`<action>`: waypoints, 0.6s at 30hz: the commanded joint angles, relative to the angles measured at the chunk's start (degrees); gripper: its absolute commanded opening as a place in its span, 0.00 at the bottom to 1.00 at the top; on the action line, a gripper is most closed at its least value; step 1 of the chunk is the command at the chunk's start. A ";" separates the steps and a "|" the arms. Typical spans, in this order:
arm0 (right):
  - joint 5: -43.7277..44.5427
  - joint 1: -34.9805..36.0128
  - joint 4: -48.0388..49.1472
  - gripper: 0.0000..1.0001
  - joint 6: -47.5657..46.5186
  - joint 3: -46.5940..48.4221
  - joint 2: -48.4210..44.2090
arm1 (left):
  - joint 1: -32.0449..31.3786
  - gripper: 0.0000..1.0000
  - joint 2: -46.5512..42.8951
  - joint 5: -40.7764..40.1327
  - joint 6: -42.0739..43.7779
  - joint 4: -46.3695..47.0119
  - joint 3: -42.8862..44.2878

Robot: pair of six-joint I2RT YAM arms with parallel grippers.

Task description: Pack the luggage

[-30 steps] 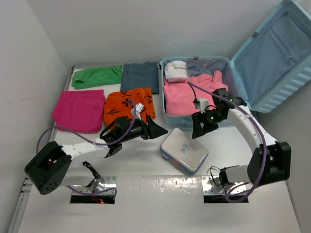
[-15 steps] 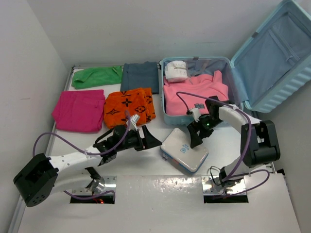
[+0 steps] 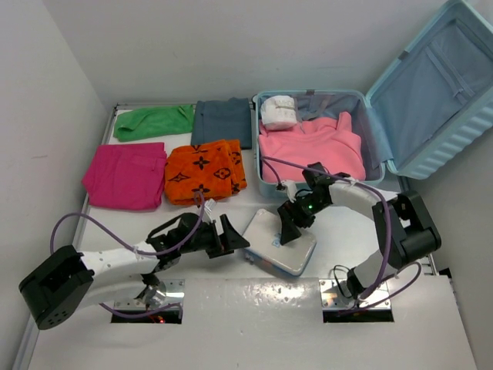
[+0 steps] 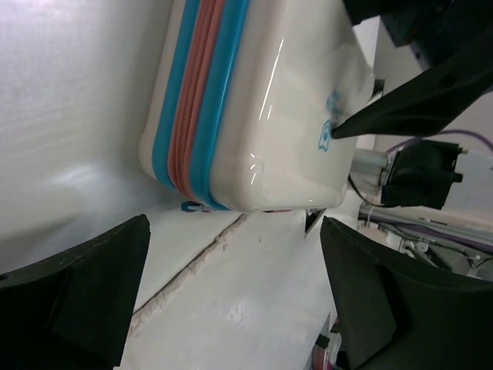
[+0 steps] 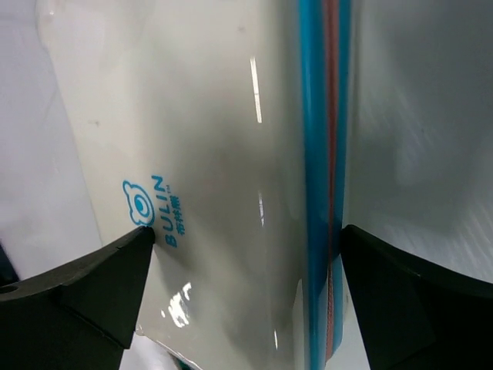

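Observation:
The luggage (image 3: 431,92) lies open at the back right, its lid leaning back; a pink garment (image 3: 308,146) and a white roll (image 3: 279,112) lie in its base. A white zip pouch (image 3: 281,250) with blue and red zip bands lies on the table in front of it. My right gripper (image 3: 290,225) is open and straddles the pouch's far edge (image 5: 216,116): one finger is by the blue logo, the other beside the zip side (image 5: 246,235). My left gripper (image 3: 233,239) is open and empty just left of the pouch (image 4: 262,100), its gap facing the pouch's corner (image 4: 233,231).
Folded clothes lie at the back left: green (image 3: 154,121), grey-blue (image 3: 223,122), magenta (image 3: 125,175) and orange patterned (image 3: 204,169). White walls close in the left side and the back. Two mounting cut-outs sit at the near edge.
My right gripper came down and left from the luggage edge onto the pouch. My left gripper drew back toward the near left. The pouch slid a little left.

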 commanded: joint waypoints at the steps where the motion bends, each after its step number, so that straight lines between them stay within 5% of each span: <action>1: 2.54 4.44 -0.51 1.00 14.07 -1.31 4.45 | -2.14 0.94 0.28 0.66 -2.54 3.50 -0.83; 5: 1.75 8.13 3.60 1.00 25.32 -1.81 6.31 | -2.15 0.95 2.03 -2.41 -4.91 1.48 -1.44; 13: 1.75 11.92 8.28 1.00 40.96 -5.86 -0.81 | 6.98 0.94 16.17 -1.10 -0.96 21.76 5.84; 18: 7.55 10.17 7.84 1.00 44.30 -6.75 -3.01 | 12.88 0.94 15.50 0.75 4.49 15.33 7.96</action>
